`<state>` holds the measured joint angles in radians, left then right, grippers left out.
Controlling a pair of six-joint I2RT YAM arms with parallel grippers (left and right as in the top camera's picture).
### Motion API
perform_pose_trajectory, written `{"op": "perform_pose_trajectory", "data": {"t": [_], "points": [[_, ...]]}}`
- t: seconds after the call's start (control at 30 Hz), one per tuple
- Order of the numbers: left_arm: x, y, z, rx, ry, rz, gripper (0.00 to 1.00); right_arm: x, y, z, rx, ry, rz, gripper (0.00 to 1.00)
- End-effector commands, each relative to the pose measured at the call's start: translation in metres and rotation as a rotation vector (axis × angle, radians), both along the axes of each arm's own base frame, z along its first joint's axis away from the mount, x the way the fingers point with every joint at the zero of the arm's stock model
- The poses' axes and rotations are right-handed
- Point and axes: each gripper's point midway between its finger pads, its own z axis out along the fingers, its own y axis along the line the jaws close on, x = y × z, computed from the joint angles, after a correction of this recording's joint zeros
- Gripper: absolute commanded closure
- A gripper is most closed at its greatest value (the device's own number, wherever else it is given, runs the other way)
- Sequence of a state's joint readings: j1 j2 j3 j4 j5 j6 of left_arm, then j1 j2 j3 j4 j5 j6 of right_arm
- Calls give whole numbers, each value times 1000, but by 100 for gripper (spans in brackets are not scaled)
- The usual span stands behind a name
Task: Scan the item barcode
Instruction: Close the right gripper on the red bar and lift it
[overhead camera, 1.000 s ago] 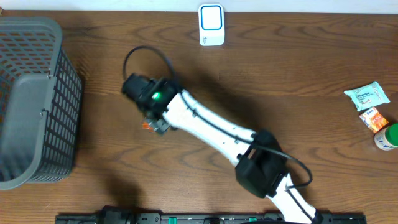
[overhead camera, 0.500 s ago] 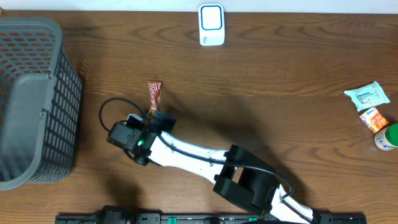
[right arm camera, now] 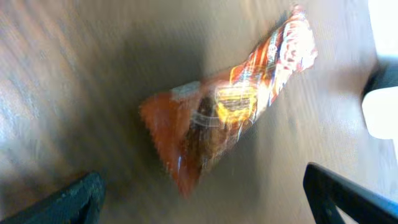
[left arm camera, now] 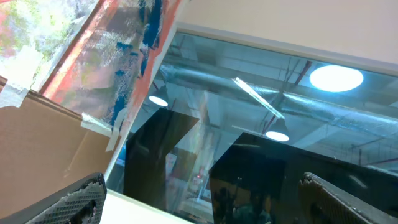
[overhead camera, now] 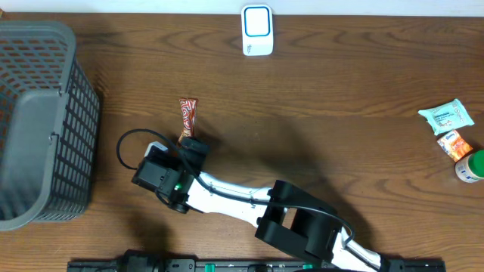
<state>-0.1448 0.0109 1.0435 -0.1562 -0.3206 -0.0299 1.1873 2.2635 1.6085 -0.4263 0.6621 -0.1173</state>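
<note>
Brown wooden counter (overhead camera: 363,83) carries a grey plastic mesh basket (overhead camera: 45,121) at left. White-and-black right arm (overhead camera: 227,198) stretches low from near right toward left-centre, the right end effector (overhead camera: 190,145) released just beside the red-orange crinkled snack packet (overhead camera: 187,119) lying flat, well apart from the white scanner (overhead camera: 257,30) at the far edge. Left end effector (left arm camera: 202,193), tilted ceilingward, is released too.

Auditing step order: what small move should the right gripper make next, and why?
Probably lower and close on the packet: it lies loose on the table, framed by the open right gripper, and the scanner sits far across the table.
</note>
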Motion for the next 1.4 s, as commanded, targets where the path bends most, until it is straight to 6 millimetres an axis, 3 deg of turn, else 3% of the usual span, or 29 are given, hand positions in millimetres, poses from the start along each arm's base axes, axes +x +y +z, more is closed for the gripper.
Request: {"op": "perform_pose_trajectory", "data": {"t": [0.0, 0.1, 0.23, 0.27, 0.37, 0.4, 0.57, 0.77, 0.97, 1.07, 1.1, 1.17, 1.2, 1.3, 1.37], "points": [[-4, 2, 0, -13, -14, 2, 2, 9, -18, -27, -130, -8, 79, 1], [-4, 2, 0, -13, -14, 2, 2, 29, -31, -40, -145, -19, 32, 6], [-4, 2, 0, -13, -14, 2, 2, 52, -64, -69, -208, 18, -32, 18], [-4, 2, 0, -13, -14, 2, 2, 56, -70, -72, -221, 27, -44, 28], [-4, 2, 0, -13, -14, 2, 2, 62, -80, -75, -244, 39, -55, 89], [-4, 2, 0, -13, -14, 2, 2, 63, -79, -73, -253, 35, -42, 99], [-4, 2, 0, -13, -13, 2, 2, 65, -59, -51, -252, -16, -7, 99], [-4, 2, 0, -12, -14, 2, 2, 58, -50, 21, -204, -43, -86, 99], [-4, 2, 0, -12, -14, 2, 2, 18, -51, 76, -26, 227, -100, 99], [-4, 2, 0, -13, -14, 2, 2, 10, -56, 95, 120, 359, -149, 96], [-4, 2, 0, -13, -14, 2, 2, 12, -55, 98, 179, 405, -159, 51], [-4, 2, 0, -13, -14, 2, 2, 25, -55, 101, 240, 424, -170, 5], [-4, 2, 0, -13, -14, 2, 2, 35, -55, 100, 273, 429, -179, 1], [-4, 2, 0, -13, -14, 2, 2, 62, -49, 95, 419, 516, -168, 1], [-4, 2, 0, -13, -14, 2, 2, 78, -46, 89, 510, 581, -145, 7]]}}
